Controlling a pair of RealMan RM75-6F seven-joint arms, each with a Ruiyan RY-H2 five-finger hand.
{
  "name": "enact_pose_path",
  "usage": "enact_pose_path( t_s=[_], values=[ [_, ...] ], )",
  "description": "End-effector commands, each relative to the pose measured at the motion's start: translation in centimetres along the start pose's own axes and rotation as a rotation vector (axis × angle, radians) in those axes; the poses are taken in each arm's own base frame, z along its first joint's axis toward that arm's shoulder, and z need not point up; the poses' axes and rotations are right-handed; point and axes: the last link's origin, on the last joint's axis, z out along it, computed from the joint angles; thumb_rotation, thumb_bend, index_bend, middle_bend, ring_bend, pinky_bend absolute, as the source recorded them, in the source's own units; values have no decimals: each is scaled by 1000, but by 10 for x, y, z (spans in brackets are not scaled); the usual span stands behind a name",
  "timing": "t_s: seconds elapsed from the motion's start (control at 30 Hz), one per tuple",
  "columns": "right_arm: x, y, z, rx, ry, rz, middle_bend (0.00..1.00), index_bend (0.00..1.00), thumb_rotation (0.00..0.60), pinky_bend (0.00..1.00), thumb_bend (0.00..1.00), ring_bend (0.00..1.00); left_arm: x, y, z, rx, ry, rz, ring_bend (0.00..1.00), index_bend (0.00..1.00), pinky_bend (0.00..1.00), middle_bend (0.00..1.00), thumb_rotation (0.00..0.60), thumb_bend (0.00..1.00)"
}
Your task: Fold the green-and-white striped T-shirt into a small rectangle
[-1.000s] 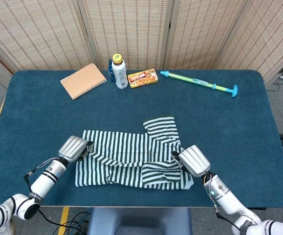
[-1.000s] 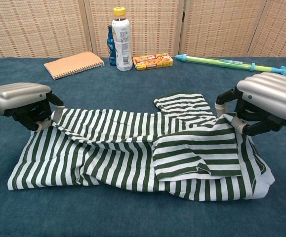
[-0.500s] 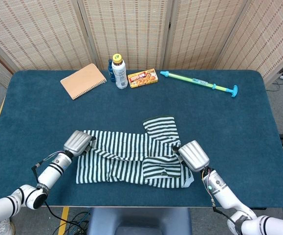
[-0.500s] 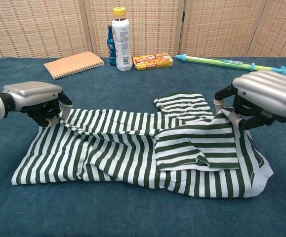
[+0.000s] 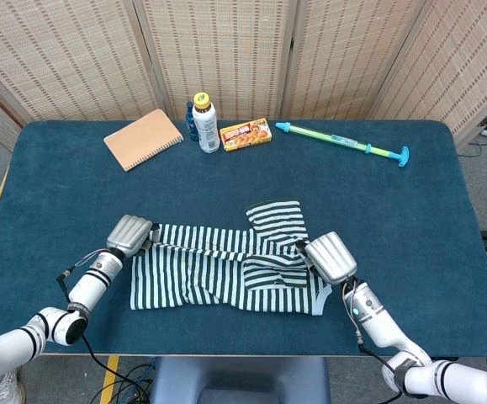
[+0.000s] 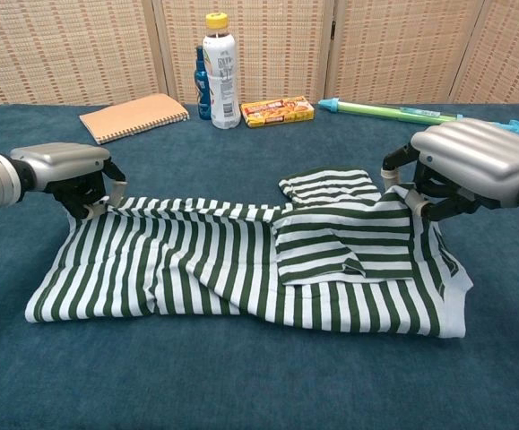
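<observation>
- One green-and-white striped T-shirt, partly folded, lying at the near middle of the blue table.
- Left hand and right hand: fingers pinching the shirt's far edge.
- One white bottle, one orange snack box; print unreadable.

We see that both hands, the left hand and the right hand, carry the far edge of the T-shirt farther from us, so the fold now lies flatter.

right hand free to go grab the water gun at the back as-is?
Probably not. The right hand is pinching the striped T-shirt edge, so it must let go first. Beyond that, the table between it and the water gun looks bare.
</observation>
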Motion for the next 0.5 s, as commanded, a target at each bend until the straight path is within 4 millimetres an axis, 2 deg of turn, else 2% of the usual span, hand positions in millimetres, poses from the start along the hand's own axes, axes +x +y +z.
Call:
enact_pose_path(
  t_s=[0.03,0.5],
  values=[
    [-3,-1,4,3,2,-2,1000,729,600,1000,618,1000,-1,-1,3,9,-4,-3,849,617,947,913,600,514],
    [-13,1,14,-8,-9,-10,1000,729,600,1000,619,1000,-4,-5,8,44,-15,1,846,558,947,912,600,512]
  ],
)
